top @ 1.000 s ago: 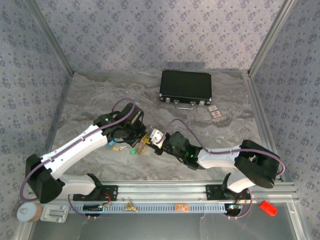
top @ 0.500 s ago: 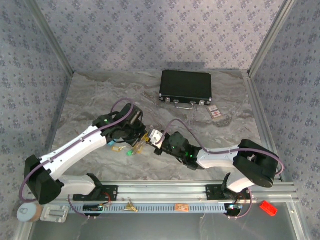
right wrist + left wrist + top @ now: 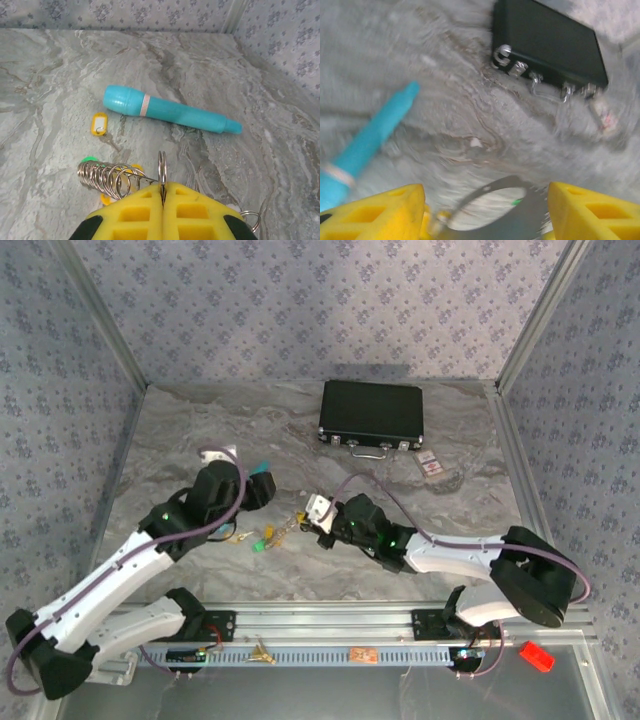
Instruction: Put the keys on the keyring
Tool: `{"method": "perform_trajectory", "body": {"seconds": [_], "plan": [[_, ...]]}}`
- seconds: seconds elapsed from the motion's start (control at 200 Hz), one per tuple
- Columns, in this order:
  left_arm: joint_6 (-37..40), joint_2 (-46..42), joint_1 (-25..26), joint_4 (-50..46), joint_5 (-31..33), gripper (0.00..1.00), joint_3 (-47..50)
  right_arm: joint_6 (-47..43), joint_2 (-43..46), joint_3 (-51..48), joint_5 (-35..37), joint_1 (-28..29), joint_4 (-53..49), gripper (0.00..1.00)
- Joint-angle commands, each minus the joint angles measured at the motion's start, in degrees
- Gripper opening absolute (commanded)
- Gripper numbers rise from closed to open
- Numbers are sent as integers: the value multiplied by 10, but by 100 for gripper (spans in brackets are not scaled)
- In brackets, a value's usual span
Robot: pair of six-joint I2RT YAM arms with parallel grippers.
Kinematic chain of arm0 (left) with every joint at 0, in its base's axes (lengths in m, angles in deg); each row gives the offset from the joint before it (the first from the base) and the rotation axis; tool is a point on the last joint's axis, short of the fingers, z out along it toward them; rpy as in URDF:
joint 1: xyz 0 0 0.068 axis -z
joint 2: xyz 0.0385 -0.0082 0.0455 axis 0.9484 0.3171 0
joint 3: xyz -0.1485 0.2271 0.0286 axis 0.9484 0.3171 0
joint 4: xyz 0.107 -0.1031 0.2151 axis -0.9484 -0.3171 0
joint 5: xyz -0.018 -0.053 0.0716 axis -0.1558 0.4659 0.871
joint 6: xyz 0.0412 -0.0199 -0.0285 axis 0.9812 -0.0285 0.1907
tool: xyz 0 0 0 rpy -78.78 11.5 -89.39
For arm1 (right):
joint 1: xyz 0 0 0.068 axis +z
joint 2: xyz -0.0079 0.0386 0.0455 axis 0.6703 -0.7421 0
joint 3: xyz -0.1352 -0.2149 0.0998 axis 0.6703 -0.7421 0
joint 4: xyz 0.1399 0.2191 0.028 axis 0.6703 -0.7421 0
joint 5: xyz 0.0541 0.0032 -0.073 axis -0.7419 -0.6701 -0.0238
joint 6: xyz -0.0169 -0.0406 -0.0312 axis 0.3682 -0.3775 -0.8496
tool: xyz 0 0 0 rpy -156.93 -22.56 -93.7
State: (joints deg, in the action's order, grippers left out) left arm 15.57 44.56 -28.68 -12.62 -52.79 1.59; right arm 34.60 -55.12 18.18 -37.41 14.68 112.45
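- Your right gripper (image 3: 163,189) is clamped on the thin silver keyring (image 3: 162,167).
- Your left gripper (image 3: 485,210) stands with its fingers apart.
- The teal tube (image 3: 170,111) lies beyond the keyring.

Black case (image 3: 371,412) at back of marble table (image 3: 180,430), handle toward arms. Small card (image 3: 432,466) near its front right corner. Left gripper (image 3: 262,487) and right gripper (image 3: 306,512) face each other mid-table, apart. Keyring (image 3: 283,530) at right gripper tip, green tag (image 3: 259,545) and yellow bits beside it. Jaw states unclear from here. Brass keys (image 3: 263,652) on front rail, red block (image 3: 536,655) at far right.
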Motion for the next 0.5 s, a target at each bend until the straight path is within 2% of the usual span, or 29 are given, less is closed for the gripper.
{"method": "perform_trajectory", "body": {"seconds": [0.0,0.225,0.34,0.495], "plan": [[381,-25,-1,102,-81,61,53,-15,28,27,-67,-19,-77,0],[664,-55,-3,115,-268,45,117,-50,50,63,-157,-58,-183,0],[727,-33,-4,147,-322,38,133,-76,49,88,-185,-63,-236,0],[743,-2,-6,193,-354,32,149,-89,51,109,-199,-63,-277,0]]}}
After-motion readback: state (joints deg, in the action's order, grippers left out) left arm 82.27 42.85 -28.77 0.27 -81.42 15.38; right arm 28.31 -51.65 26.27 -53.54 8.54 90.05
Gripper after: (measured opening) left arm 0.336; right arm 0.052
